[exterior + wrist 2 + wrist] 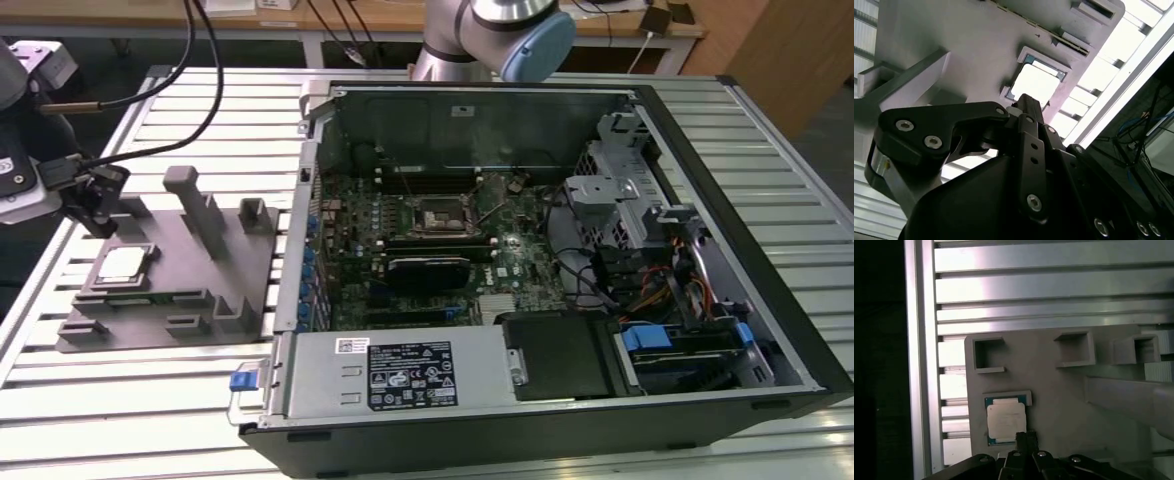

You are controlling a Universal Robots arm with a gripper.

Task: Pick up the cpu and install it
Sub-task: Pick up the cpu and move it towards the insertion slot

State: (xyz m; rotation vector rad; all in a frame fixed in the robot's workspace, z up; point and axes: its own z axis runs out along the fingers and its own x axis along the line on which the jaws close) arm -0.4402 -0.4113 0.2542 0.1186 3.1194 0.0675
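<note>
The open computer case [467, 130] sits closest in the exterior view, lying on its side with the motherboard [400, 250] facing up and the black socket frame [438, 215] near the board's middle. It rests on the slatted metal worktop [160, 400], which runs on past the exterior view's left. There the grey tray [180, 280] lies just beside the case, with upright posts and shallow pockets. The arm [20, 130] is cut off at that same left edge, so little of it can be followed. Its black end effector [94, 205] hangs over the tray near the cpu. In the first wrist view the end effector [1024, 436] has its tips drawn narrowly together with nothing between them. In the second wrist view the end effector [1026, 100] is seen side-on, and its dark body covers much of the tray [969, 50]. The cpu [123, 265] lies flat in a tray pocket, below the tips and apart from them. In the first wrist view the tips overlap one edge of the cpu [1005, 421]. In the second wrist view the cpu [1036, 82] glares white, so its surface cannot be read.
</note>
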